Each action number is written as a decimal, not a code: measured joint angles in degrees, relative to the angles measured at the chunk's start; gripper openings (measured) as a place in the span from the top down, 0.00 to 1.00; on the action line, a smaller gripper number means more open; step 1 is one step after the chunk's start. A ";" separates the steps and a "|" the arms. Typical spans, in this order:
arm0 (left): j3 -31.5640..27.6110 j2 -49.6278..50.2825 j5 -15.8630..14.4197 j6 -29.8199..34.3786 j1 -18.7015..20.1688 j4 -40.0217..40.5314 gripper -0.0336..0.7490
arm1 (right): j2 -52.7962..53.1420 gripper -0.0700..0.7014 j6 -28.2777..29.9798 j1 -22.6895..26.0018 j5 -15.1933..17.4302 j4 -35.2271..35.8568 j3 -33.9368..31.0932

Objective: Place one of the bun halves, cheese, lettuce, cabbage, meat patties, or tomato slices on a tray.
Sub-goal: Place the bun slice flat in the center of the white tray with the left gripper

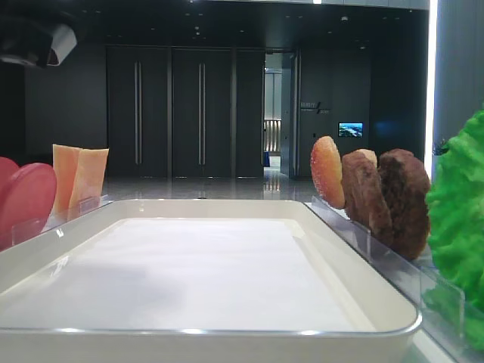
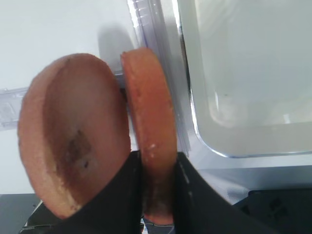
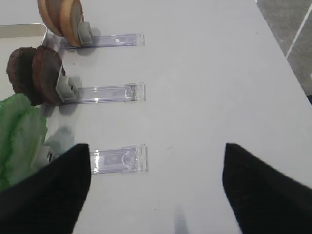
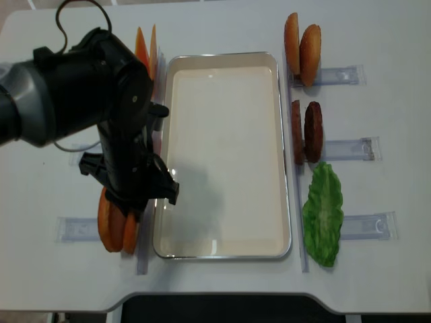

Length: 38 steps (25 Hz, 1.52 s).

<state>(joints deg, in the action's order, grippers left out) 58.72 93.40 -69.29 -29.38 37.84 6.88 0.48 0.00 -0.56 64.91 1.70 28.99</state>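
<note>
My left gripper [image 2: 158, 163] is shut on the edge of a bun half [image 2: 148, 107], the one nearer the tray [image 2: 234, 155]. This half [image 4: 130, 233] stands upright in its holder. A second bun half [image 2: 73, 136] stands just beside it. The white tray [image 4: 222, 56] is bare inside. Cheese [image 4: 145, 46] stands at the back left. Bun halves [image 4: 301, 47], meat patties [image 4: 306, 131] and lettuce [image 4: 323, 212] line the tray's right side. My right gripper [image 3: 156, 190] is open above bare table, holding nothing. Cabbage is out of view.
Clear plastic holders [image 3: 119, 160] lie on the white table right of the lettuce [image 3: 19, 131] and patties [image 3: 46, 75]. The left arm [image 4: 114, 114] hangs over the tray's left rim. The table's front edge runs close below the tray.
</note>
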 joint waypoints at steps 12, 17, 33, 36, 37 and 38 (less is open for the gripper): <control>-4.43 -7.99 0.02 0.85 -0.68 -3.15 0.80 | 0.00 0.22 0.00 0.00 0.00 0.00 0.00; -5.53 -13.66 -0.08 0.80 -2.74 -3.65 0.80 | 0.00 0.22 0.00 0.00 0.00 0.00 0.00; -4.06 -20.06 -0.18 4.25 -10.76 -11.66 0.80 | 0.00 0.22 0.00 0.00 0.00 0.00 0.00; -3.99 -20.10 3.19 7.84 -11.68 -18.57 0.80 | 0.00 0.22 0.00 0.00 0.00 0.00 0.00; -3.99 -20.10 4.82 9.02 -11.74 -20.66 0.80 | 0.00 0.22 0.00 0.00 0.00 0.00 0.00; -3.99 -20.10 6.14 10.01 -11.79 -22.59 0.80 | 0.00 0.22 0.00 0.00 0.00 0.00 0.00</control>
<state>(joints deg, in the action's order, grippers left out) 54.73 73.30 -63.15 -19.36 26.05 -15.71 0.48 0.00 -0.56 64.91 1.70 28.99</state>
